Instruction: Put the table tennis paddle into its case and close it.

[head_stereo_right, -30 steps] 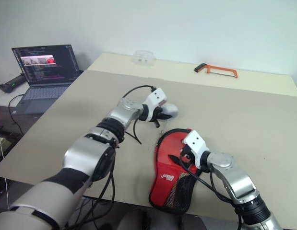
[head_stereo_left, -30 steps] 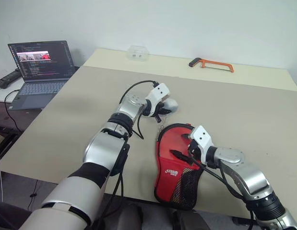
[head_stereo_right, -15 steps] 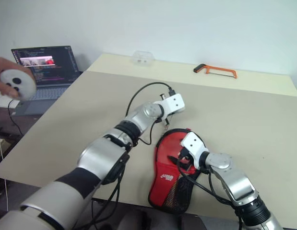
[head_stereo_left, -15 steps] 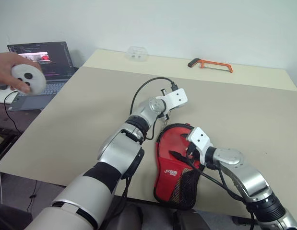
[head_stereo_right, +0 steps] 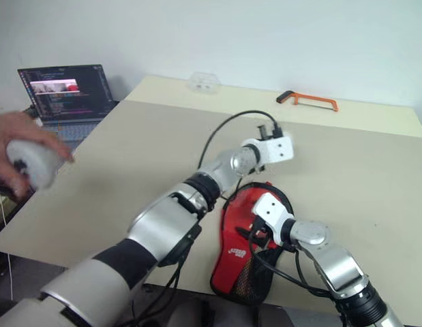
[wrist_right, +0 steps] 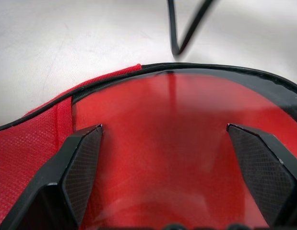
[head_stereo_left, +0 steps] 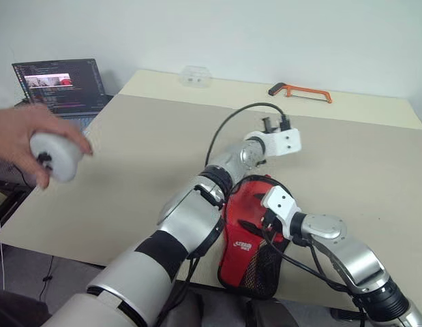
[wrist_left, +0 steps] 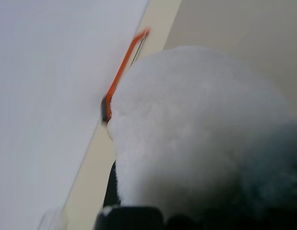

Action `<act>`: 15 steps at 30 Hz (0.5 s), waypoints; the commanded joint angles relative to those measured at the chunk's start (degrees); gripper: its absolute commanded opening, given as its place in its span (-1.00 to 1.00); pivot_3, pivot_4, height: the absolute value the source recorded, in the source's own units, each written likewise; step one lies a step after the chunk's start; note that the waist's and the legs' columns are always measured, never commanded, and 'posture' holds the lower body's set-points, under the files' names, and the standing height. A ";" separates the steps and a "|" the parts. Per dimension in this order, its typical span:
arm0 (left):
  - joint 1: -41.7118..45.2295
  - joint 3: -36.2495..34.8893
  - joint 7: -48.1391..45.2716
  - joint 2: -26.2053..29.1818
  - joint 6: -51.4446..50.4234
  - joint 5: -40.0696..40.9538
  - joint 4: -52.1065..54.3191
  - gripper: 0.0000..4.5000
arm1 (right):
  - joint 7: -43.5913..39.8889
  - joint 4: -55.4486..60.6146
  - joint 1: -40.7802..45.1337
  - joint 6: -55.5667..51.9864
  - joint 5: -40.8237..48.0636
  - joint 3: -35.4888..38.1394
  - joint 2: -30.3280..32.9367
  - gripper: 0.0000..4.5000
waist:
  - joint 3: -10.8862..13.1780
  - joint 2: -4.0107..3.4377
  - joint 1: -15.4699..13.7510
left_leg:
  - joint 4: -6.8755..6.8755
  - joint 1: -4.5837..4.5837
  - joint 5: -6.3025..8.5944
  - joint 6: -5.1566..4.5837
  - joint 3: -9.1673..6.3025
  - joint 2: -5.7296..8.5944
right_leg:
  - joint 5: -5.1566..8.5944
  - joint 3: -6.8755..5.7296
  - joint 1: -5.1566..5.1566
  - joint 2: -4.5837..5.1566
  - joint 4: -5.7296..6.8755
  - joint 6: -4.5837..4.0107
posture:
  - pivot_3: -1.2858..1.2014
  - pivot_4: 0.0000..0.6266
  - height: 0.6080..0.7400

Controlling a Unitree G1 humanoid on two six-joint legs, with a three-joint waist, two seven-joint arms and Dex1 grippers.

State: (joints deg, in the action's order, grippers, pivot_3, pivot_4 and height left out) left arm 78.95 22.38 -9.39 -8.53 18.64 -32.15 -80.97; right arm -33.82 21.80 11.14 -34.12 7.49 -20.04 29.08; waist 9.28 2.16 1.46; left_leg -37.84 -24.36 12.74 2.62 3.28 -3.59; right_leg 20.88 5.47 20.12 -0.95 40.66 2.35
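1. Table tennis paddle (wrist_right: 186, 105): the red rubber face sits inside the case (head_stereo_left: 246, 248), framed by the black zipper rim. The handle is hidden.
2. Case lies flat at the near edge of the bench (head_stereo_left: 129, 150). The mesh pocket end is nearest the robot, and the red panel with the white logo faces up. The round end is unzipped and points away.
3. Right pincer (wrist_right: 163, 128) is spread wide, one finger on each side over the paddle face. It holds nothing. Can't tell if the tips touch the rubber.
4. Left pincer (head_stereo_left: 284, 141) is raised above the bench just beyond the case's far end, with the arm reaching across toward the right. Can't tell if it is spread or pressed together.
5. Left wrist view has a pale fuzzy blur (wrist_left: 196, 129) close to the lens. Can't tell what it is.
6. Orange hacksaw (head_stereo_left: 300, 92) lies at the far edge of the bench, well apart from the case.
7. Small clear container (head_stereo_left: 195, 75) sits at the far left corner of the bench.
8. Open laptop (head_stereo_left: 57, 85) is off the bench to the left.
9. A person's hand (head_stereo_left: 20, 136) at the left edge holds a white rounded device (head_stereo_left: 57, 155).
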 commanded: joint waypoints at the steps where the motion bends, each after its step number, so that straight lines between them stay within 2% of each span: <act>1: 0.35 2.29 -3.16 -2.31 7.45 -1.36 2.39 -0.76 | -0.77 -4.98 -2.96 -4.53 -2.70 -5.51 0.59 1.00 | -0.02 -0.03 0.10 | 0.01 0.01 0.00 0.00 0.01 0.00 | 0.00 0.00 0.00 0.00 0.00 0.00 | 0.03 -0.52 1.00; 7: -4.09 3.84 -11.36 -4.51 10.18 -1.18 2.40 -0.76 | -0.11 -6.59 -2.65 -3.64 -3.49 -6.12 -0.91 1.00 | -0.15 -0.21 0.43 | 0.11 0.17 0.01 -0.01 0.06 0.00 | 0.01 0.07 -0.07 -0.02 -0.02 0.00 | 0.03 -0.52 1.00; 14: -7.68 4.17 -23.38 -2.60 9.03 0.20 2.69 -0.76 | -1.04 -9.74 -0.97 -1.53 -4.81 -6.49 -1.83 1.00 | -0.22 -0.27 1.07 | 0.16 0.59 0.05 -0.06 0.05 0.00 | 0.02 0.12 -0.43 -0.04 0.00 0.00 | 0.03 -0.52 1.00; 15: -7.74 3.63 -23.72 -2.26 8.04 0.68 2.78 -0.60 | -1.30 -10.12 -0.80 -1.21 -4.92 -6.59 -1.83 1.00 | -0.25 -0.27 1.14 | 0.16 0.59 0.05 -0.06 0.04 0.00 | 0.02 0.11 -0.43 -0.05 0.00 0.00 | 0.03 -0.52 1.00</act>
State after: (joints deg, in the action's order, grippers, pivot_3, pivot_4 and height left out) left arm 71.57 27.05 -31.46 -8.80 27.51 -33.20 -80.33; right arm -34.18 18.80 12.63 -32.83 5.72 -21.65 26.40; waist 9.03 1.89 2.60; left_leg -37.68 -23.78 12.78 2.56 3.32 -3.59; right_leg 20.90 5.57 19.67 -0.99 40.66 2.35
